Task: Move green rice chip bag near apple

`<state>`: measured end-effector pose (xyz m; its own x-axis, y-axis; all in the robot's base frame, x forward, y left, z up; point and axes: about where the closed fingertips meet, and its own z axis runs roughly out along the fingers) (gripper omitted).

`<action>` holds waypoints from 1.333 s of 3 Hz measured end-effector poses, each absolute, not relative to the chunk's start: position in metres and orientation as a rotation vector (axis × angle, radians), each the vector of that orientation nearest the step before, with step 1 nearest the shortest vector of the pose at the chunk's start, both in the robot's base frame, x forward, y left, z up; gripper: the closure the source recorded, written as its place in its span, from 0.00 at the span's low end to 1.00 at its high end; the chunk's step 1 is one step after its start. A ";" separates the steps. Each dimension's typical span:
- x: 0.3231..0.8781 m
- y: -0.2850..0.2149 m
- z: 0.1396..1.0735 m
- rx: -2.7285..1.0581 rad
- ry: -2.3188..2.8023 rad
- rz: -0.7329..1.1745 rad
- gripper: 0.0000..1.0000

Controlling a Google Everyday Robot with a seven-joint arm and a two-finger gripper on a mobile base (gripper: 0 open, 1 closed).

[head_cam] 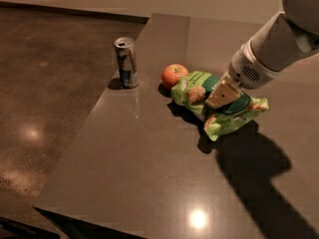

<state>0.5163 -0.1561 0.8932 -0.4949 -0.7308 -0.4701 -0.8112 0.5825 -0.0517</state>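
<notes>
The green rice chip bag [198, 86] lies crumpled on the dark table, its left end right next to the apple [173, 75]. The apple is red-orange and stands just left of the bag. My gripper [222, 96] comes down from the upper right on a white arm and is opening at the middle of the bag, covering part of its dark green circle. The bag's right end [249, 108] sticks out past the gripper.
A slim silver-blue drink can [126, 62] stands upright near the table's left edge [94, 118], left of the apple. The floor lies beyond that edge. The arm's shadow falls on the table at the lower right [254, 168].
</notes>
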 end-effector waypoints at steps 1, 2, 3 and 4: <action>0.518 -0.164 0.890 -1.236 2.377 0.237 0.36; 0.517 -0.163 0.890 -1.239 2.375 0.237 0.13; 0.517 -0.162 0.890 -1.242 2.374 0.237 0.00; 0.517 -0.162 0.890 -1.242 2.374 0.237 0.00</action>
